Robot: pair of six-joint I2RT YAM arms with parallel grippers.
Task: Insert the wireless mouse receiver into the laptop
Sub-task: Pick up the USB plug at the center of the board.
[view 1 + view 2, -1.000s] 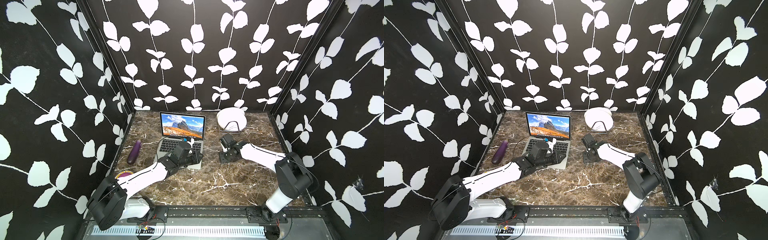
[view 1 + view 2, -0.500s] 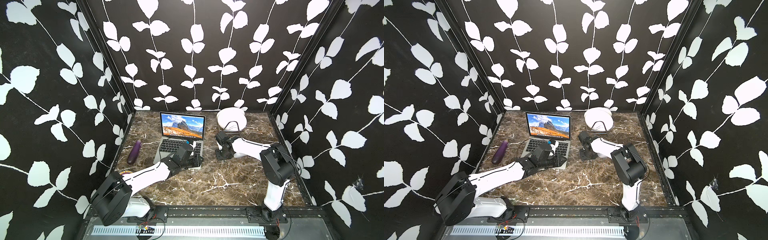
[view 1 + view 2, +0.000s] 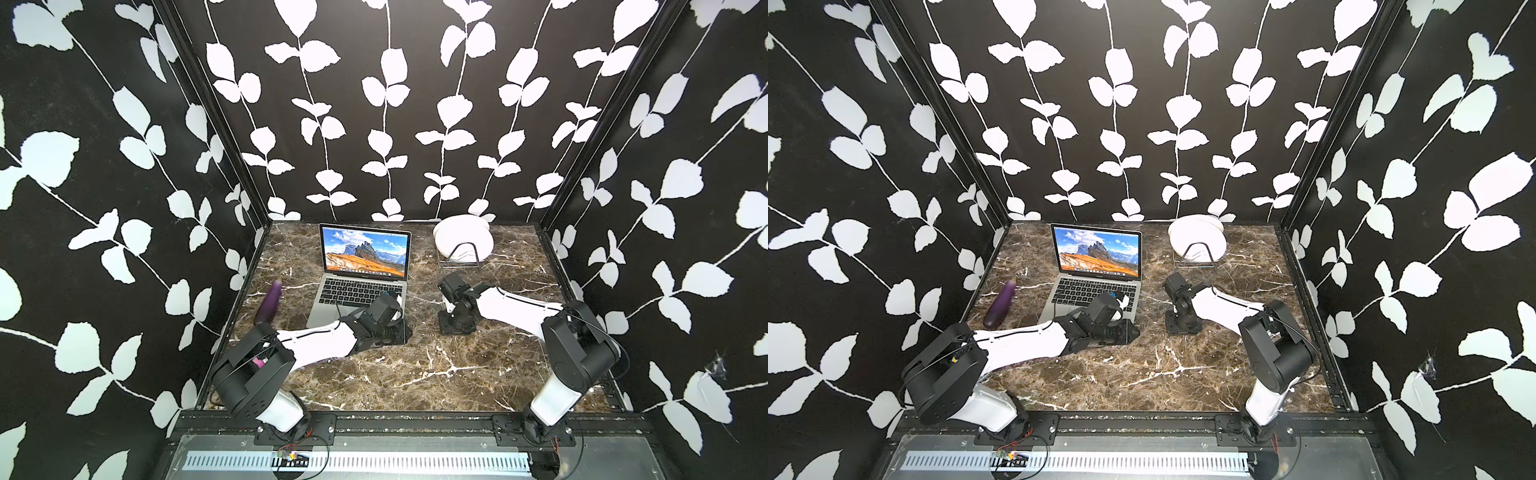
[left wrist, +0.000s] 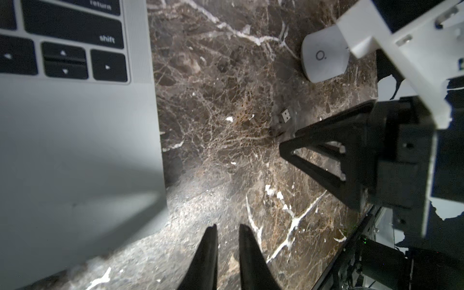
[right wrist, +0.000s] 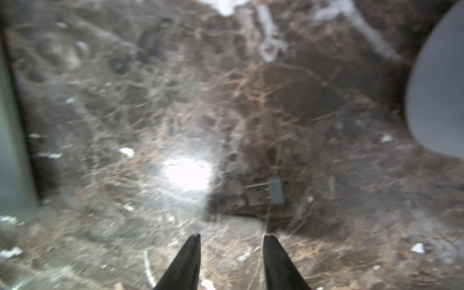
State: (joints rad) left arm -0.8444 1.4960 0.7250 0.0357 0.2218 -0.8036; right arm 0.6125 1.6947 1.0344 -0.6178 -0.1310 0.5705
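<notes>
Right wrist view: the receiver point(image 5: 266, 194) is seen lying flat on the marble table point(image 5: 100, 100), just beyond the tips of the right gripper point(image 5: 232, 237) and not between them; the picture is blurred.
Right jaws: held moderately apart, nothing gripped, pointed down at the table.
Left jaws: the left gripper point(image 4: 228, 227) is kept to a narrow gap, nothing held, low over bare table beside the laptop point(image 4: 75, 125).
Receiver: in the left wrist view it is found between the mouse point(image 4: 324, 57) and a black finger point(image 4: 331, 128) of the right gripper, just beside that finger and apart from the laptop's edge.
Mouse: laid on the table, partly covered in the left wrist view by the right arm's white mount.
Laptop: shown open in both top views, its screen lit with a mountain picture.
Elsewhere: a purple eggplant point(image 3: 270, 303) is laid on the laptop's far side from the right arm; white plates point(image 3: 463, 239) are stood in a wire rack point(image 3: 459, 259) at the back.
</notes>
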